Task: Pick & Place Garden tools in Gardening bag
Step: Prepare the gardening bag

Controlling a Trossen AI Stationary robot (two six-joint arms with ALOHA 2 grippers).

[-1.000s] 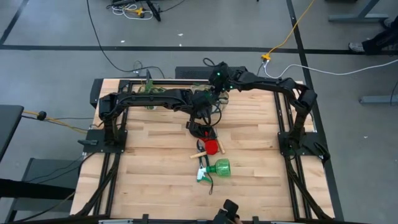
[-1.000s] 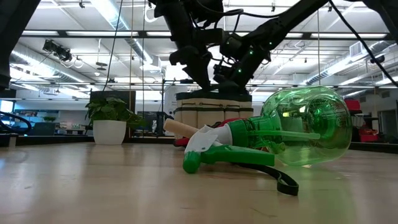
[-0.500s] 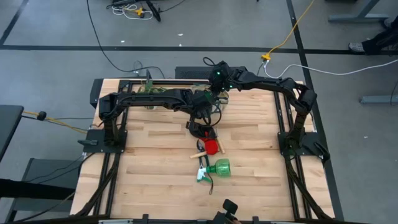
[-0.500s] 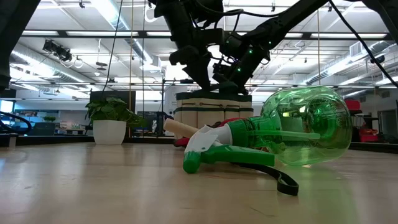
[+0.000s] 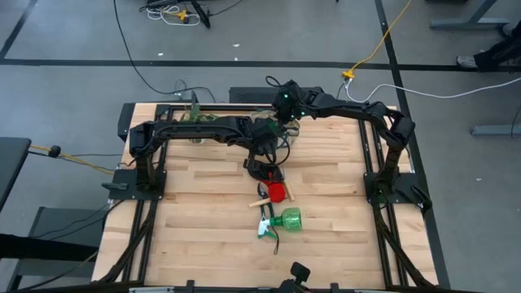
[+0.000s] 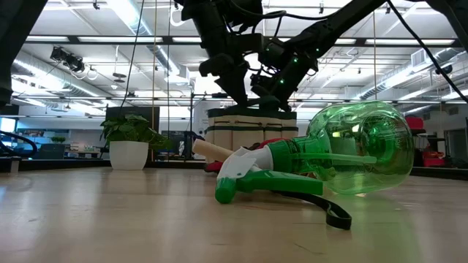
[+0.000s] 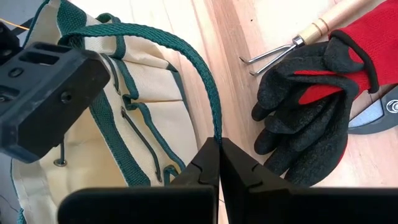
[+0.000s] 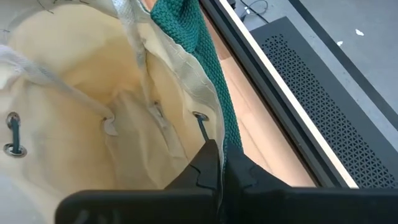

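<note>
Gardening bag (image 5: 273, 130) upper centre of high view, empty inside. Left gripper (image 7: 219, 163) clamped on green loop handle (image 7: 202, 81); right gripper (image 8: 221, 163) clamped on bag rim (image 8: 202, 81). Gloves (image 7: 311, 106), spray bottle (image 5: 281, 221) loose on worktop (image 5: 195, 220). Best: pull apart evenly, hold mouth wide, avoid tipping.

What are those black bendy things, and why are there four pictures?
They are two robot arms at a wooden table. One picture looks down from above, one looks along the tabletop, and two come from cameras on the arms' wrists. Each arm ends in a pinching tool. The left tool is shut on a dark green loop handle of the beige canvas bag with green trim. The right tool is shut on the bag's rim, so you see inside. Lying on the table: black and red gloves, a wooden-handled rake tool and a green spray bottle with a white trigger.
</note>
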